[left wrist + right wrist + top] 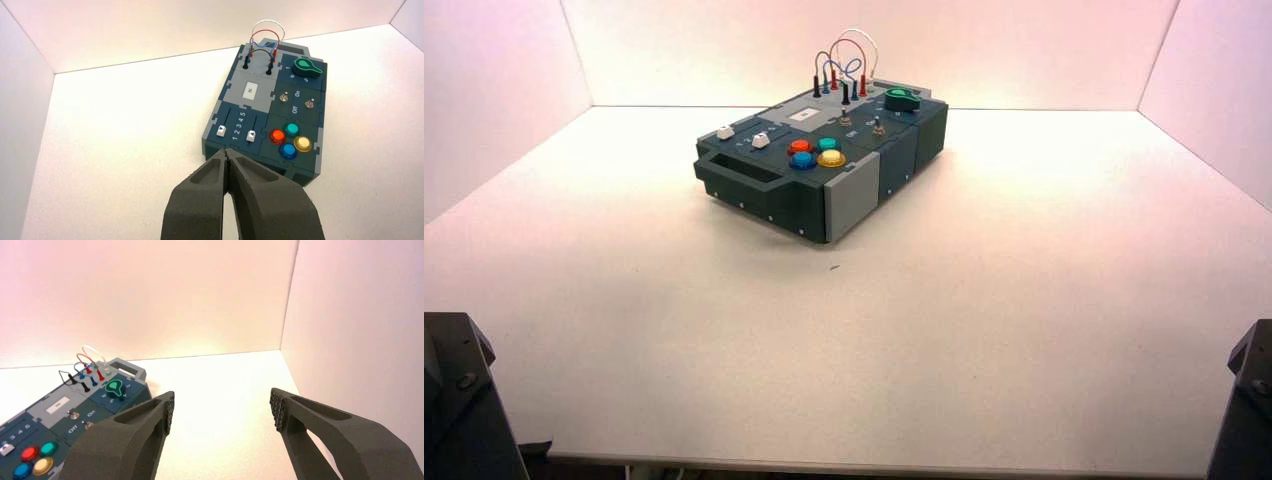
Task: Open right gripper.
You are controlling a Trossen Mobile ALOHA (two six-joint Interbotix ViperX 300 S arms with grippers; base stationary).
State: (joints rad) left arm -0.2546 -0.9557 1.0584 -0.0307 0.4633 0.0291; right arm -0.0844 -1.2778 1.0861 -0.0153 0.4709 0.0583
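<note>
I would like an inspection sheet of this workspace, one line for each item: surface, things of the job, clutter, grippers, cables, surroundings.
Surface: pale table, a small dark mark in front of the box.
Job's things: right gripper, fingers wide apart, nothing between them.
Clutter: nothing seen loose on the table; the box stands toward the back, with four coloured buttons, two white sliders, two toggle switches and a green knob.
Grippers: right one open at the table's near right; left gripper shut, at the near left, idle.
Cables: white, red, blue and black wires looped on the box's far end.
Surroundings: pale walls behind and at both sides.
</note>
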